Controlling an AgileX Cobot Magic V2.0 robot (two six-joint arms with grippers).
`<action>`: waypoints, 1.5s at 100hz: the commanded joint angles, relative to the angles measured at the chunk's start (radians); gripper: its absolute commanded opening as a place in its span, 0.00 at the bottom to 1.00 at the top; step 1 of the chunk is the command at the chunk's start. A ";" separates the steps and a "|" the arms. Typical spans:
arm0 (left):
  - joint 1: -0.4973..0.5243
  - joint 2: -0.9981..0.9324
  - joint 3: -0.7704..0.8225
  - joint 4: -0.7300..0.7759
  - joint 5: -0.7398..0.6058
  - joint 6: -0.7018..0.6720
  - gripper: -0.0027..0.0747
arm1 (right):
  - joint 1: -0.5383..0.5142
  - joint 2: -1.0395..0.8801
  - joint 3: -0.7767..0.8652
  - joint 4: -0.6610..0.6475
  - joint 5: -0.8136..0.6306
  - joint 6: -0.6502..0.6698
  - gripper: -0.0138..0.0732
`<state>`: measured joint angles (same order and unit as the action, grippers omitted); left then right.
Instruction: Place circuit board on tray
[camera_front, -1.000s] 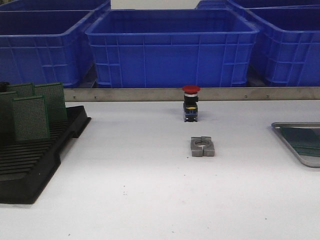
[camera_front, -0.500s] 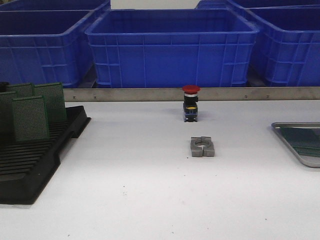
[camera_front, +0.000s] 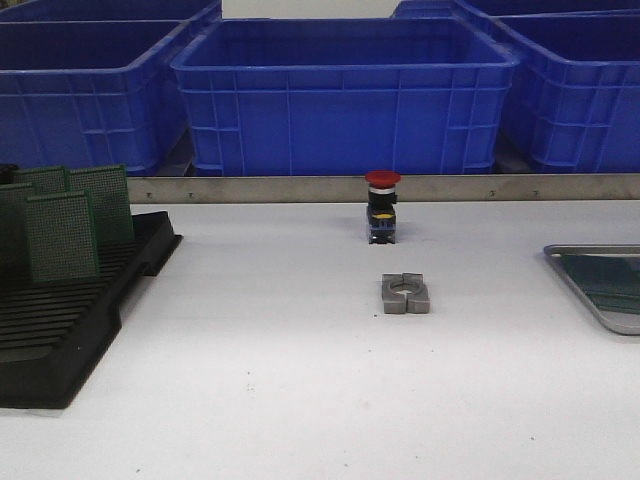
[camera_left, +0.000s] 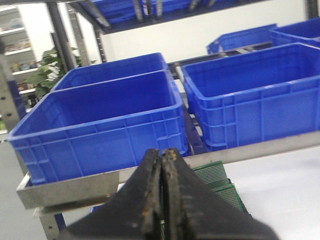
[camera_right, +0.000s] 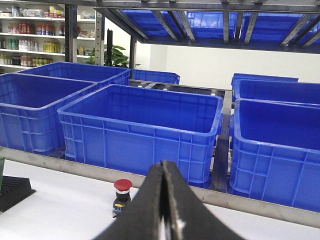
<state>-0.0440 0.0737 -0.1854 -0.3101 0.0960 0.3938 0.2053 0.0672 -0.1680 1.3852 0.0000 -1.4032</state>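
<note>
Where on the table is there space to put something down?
Bare table runs between the rack on the left and the tray at the right edge, all along the near side. Mid-table is busier: a metal block with a red button behind it. Boards crowd the rack.

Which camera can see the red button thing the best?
The front view. The red button stands whole and sharp there on the white table, behind the grey metal block. The right wrist view shows the button about as big, beside the closed right gripper. The left wrist view misses it.
</note>
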 joint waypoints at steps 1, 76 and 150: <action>0.002 -0.006 0.036 0.205 -0.104 -0.292 0.01 | 0.002 0.010 -0.027 -0.004 -0.010 -0.007 0.09; 0.002 -0.107 0.211 0.353 0.083 -0.493 0.01 | 0.002 0.011 -0.024 -0.004 -0.009 -0.007 0.09; 0.002 -0.107 0.209 0.348 0.083 -0.493 0.01 | 0.002 0.011 -0.024 -0.004 -0.009 -0.007 0.09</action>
<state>-0.0440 -0.0059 0.0034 0.0423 0.2497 -0.0976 0.2053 0.0672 -0.1661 1.3852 0.0000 -1.4009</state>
